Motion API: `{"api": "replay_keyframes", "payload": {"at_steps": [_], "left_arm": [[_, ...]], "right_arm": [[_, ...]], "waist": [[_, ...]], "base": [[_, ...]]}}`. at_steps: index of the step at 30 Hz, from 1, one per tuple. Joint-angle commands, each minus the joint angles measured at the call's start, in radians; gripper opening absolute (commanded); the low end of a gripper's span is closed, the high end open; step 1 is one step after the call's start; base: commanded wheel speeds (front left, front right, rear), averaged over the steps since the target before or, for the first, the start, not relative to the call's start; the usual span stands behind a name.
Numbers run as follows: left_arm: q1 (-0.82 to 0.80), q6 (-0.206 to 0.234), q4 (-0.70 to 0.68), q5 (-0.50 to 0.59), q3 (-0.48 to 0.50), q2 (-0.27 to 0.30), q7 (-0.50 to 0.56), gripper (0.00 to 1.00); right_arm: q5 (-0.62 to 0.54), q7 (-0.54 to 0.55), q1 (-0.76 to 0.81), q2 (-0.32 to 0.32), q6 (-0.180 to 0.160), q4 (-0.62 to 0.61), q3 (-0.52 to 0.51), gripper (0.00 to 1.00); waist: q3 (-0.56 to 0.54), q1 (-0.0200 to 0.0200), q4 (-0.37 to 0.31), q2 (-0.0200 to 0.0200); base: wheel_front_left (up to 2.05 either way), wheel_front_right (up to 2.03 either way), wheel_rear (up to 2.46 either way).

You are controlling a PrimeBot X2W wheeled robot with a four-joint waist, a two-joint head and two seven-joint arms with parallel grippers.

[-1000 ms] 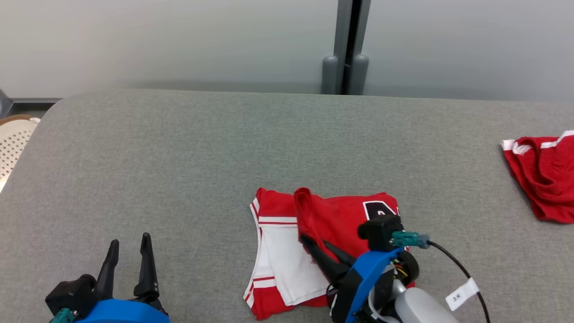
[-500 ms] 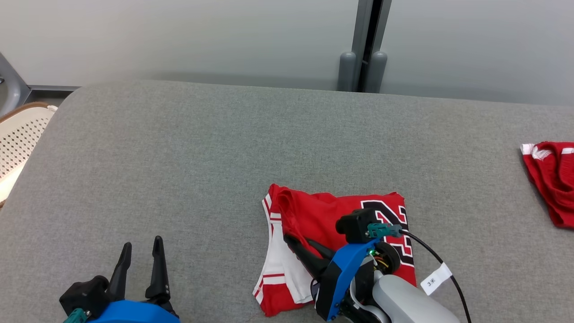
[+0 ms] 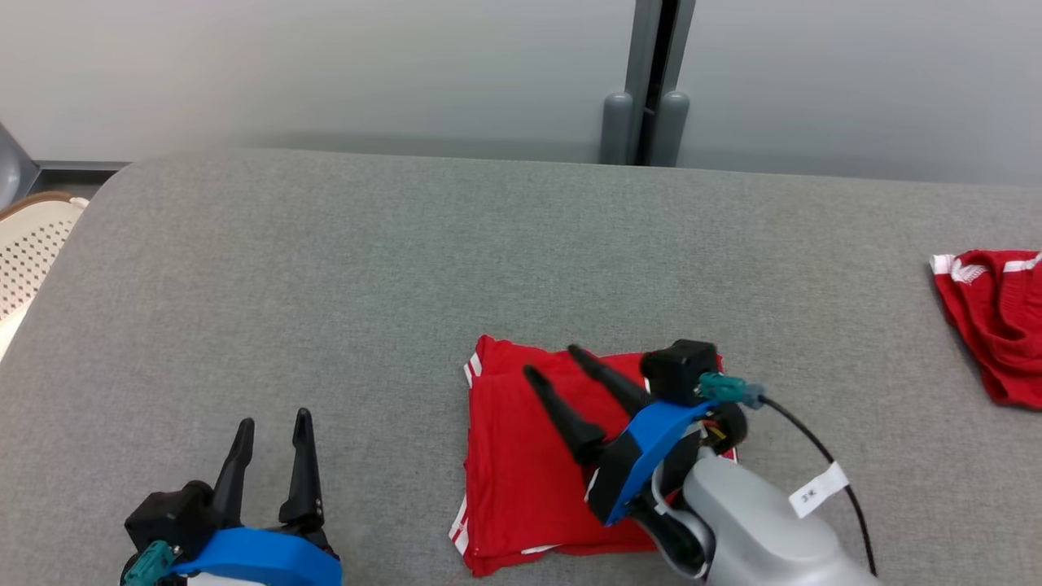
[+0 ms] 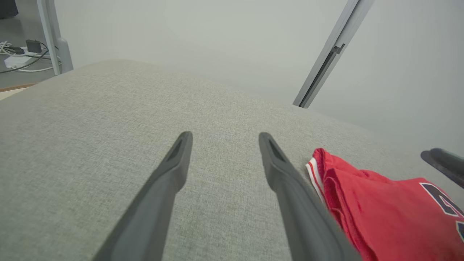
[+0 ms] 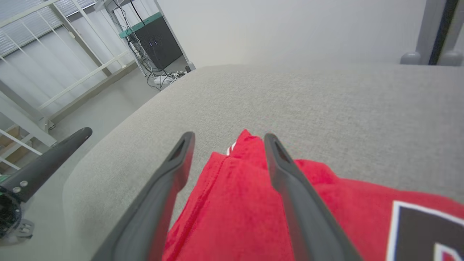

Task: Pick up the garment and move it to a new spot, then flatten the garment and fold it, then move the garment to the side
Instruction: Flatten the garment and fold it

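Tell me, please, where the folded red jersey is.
The folded red jersey lies at the head view's lower centre, on the grey fabric, beneath the right hand.

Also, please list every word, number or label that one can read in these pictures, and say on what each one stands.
None can be read in full.
White tag, lower right in the head view: short dark marking, too small to read.
Folded red jersey: dark print with white edge, cut off by the frame, unreadable.
Second red garment: no text seen.
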Motion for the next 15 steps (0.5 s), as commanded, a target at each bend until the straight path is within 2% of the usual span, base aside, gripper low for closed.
{"api": "replay_keyframes", "payload": {"at_steps": [1, 5, 8, 11, 15], "left_arm": [[-0.014, -0.006, -0.005, 0.010, 0.000, -0.003, -0.004, 1.00], [-0.029, -0.004, -0.010, 0.030, -0.006, -0.017, -0.004, 1.00], [-0.029, -0.003, -0.008, 0.037, -0.015, -0.032, -0.004, 1.00], [-0.030, 0.005, -0.009, 0.046, -0.007, -0.037, -0.005, 1.00], [-0.008, 0.010, -0.010, 0.069, -0.020, -0.040, -0.004, 1.00]], "right_arm": [[-0.030, -0.014, -0.020, -0.004, 0.000, 0.024, -0.023, 1.00], [-0.141, -0.035, -0.017, -0.004, 0.000, 0.089, -0.138, 1.00], [-0.269, -0.036, 0.011, -0.004, 0.000, 0.090, -0.273, 1.00], [-0.420, -0.037, 0.081, -0.003, 0.000, 0.047, -0.420, 1.00], [-0.566, -0.037, 0.196, -0.003, 0.000, -0.074, -0.584, 1.00]], "waist": [[-0.005, 0.0000, -0.007, 0.0000], [-0.020, 0.0000, -0.026, 0.0000], [-0.035, 0.0000, -0.042, 0.0000], [-0.053, 0.0000, -0.057, 0.0000], [-0.079, 0.0000, -0.071, 0.0000]], "base": [[0.00, 0.00, 0.00], [0.00, 0.00, 0.00], [0.00, 0.00, 0.00], [0.00, 0.00, 0.00], [0.00, 0.00, 0.00]]}}
